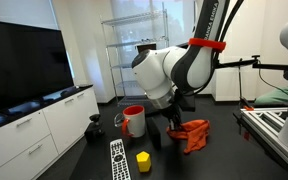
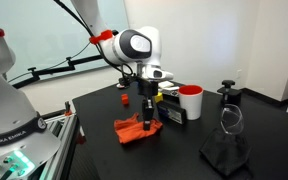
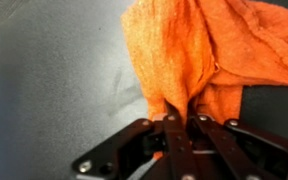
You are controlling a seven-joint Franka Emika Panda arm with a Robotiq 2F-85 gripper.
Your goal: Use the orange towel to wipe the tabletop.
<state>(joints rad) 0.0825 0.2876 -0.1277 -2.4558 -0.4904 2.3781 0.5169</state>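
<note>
The dark bench (image 2: 189, 145) carries everything, and the white Panda arm (image 1: 174, 65) leans low over it. The orange towel (image 2: 136, 130) sits bunched on the bench near the red-and-white mug (image 2: 191, 102), apart from it. In the wrist view the hand (image 3: 179, 120) is pinching a raised fold of the cloth between its fingers. To wipe well, I judge the hand should press low enough that the trailing cloth lies flat. It should then drag in slow overlapping strokes away from the mug, over bare bench. The grip should hold firm and the strokes steer wide of the remote control (image 1: 118, 158) near the mug.
</note>
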